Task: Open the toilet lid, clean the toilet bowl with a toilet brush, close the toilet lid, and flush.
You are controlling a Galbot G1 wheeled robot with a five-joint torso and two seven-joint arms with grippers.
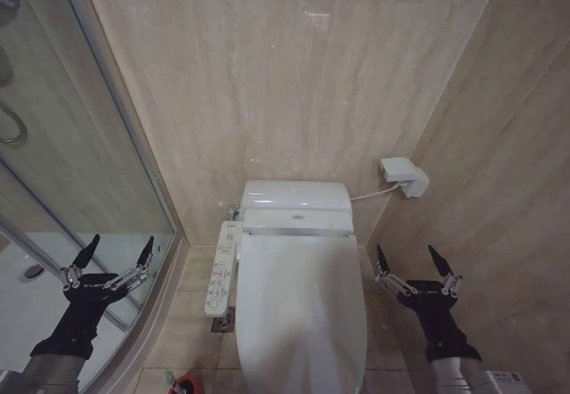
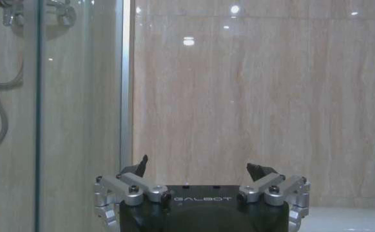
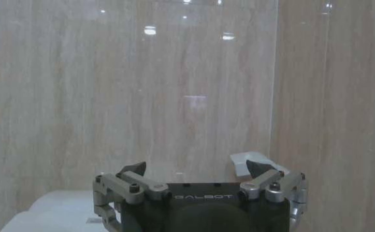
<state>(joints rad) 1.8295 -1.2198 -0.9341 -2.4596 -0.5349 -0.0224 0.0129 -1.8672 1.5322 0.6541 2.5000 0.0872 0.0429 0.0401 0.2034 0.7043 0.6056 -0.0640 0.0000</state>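
Head view: we see the toilet lid (image 1: 303,314) down, centred between both arms, flat over the bowl against the far wall. It is glossy white, elongated, smooth, with no obvious grip edge. The left claw (image 1: 118,253) hangs beside the shower glass (image 1: 80,171), spread wide, empty. The right claw (image 1: 412,260) sits near the right wall, also spread wide, empty. Risks as we judge them: fingers slipping off the slick lid rim, the left arm clipping the glass, or hitting the control panel (image 1: 222,269) on the lid's left side.
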